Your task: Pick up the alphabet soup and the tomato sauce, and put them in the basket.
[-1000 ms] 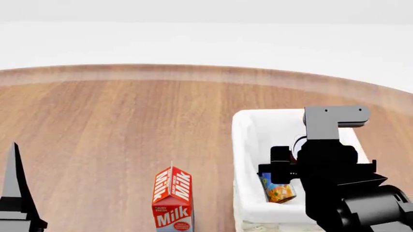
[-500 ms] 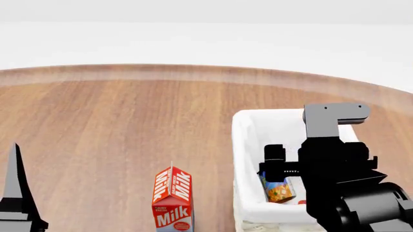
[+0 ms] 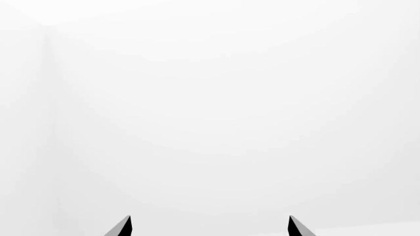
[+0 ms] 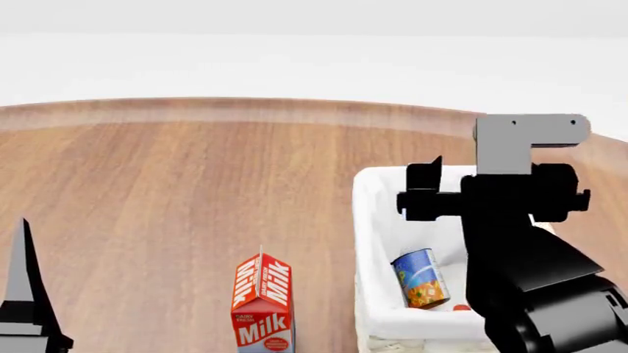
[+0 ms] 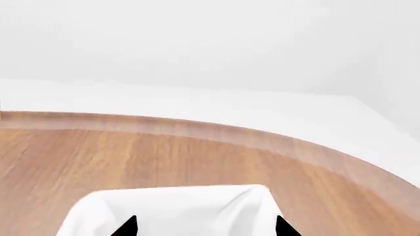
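Right gripper [image 5: 204, 227] (fingertips spread) holds nothing.

the basket [image 4: 371, 220], cream-white with a cloth liner over its rim, stands open. the alphabet soup [image 4: 420, 278], a blue-labelled can with a yellow-orange picture, lies tilted inside the basket near its front wall. beside the can, a small sliver of red, the tomato sauce [image 4: 461, 307], is mostly hidden.
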You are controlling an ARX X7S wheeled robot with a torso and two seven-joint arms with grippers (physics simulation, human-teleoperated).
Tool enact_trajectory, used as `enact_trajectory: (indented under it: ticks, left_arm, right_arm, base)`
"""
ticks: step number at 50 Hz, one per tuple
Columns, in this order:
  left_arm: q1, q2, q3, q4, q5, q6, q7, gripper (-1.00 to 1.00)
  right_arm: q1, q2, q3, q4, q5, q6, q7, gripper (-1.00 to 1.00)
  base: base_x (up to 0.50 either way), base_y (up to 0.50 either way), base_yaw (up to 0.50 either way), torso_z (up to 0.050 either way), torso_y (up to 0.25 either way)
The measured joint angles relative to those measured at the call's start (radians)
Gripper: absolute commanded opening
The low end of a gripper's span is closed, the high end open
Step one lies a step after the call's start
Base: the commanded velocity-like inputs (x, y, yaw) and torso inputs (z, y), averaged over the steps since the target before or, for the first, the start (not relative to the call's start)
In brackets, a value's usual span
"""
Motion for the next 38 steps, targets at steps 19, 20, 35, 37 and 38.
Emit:
enact_trajectory:
  ticks: [19,20,35,37,38]
  left_arm:
    - [0.002,-0.002,0.0,-0.001,0.0,0.004,-0.002,1.0]
    - [0.002,-0.002,0.0,-0.001,-0.001,0.004,-0.003,1.0]
    - [-0.001,-0.005,-0.001,0.002,-0.003,0.001,-0.005,1.0]
    - [-0.002,-0.006,-0.001,0.003,-0.004,0.0,-0.005,1.0]
    - [-0.003,-0.006,-0.001,0.004,-0.004,0.0,-0.005,1.0]
  right_arm:
    - [-0.078,0.042,0.084,-0.162,-0.11,-0.337,0.063,1.0]
    - [-0.082,0.044,0.089,-0.171,-0.117,-0.355,0.066,1.0]
    - [-0.126,0.065,0.139,-0.269,-0.224,-0.551,0.132,1.0]
    - [-0.13,0.068,0.144,-0.28,-0.243,-0.57,0.146,1.0]
    - [-0.133,0.069,0.146,-0.285,-0.255,-0.58,0.154,1.0]
  base:
    - [0.0,0.0,0.0,0.0,0.0]
    - [0.0,0.0,0.0,0.0,0.0]
    - [0.0,0.0,0.0,0.0,0.0]
    - [0.0,0.0,0.0,0.0,0.0]
    - [0.0,0.0,0.0,0.0,0.0]
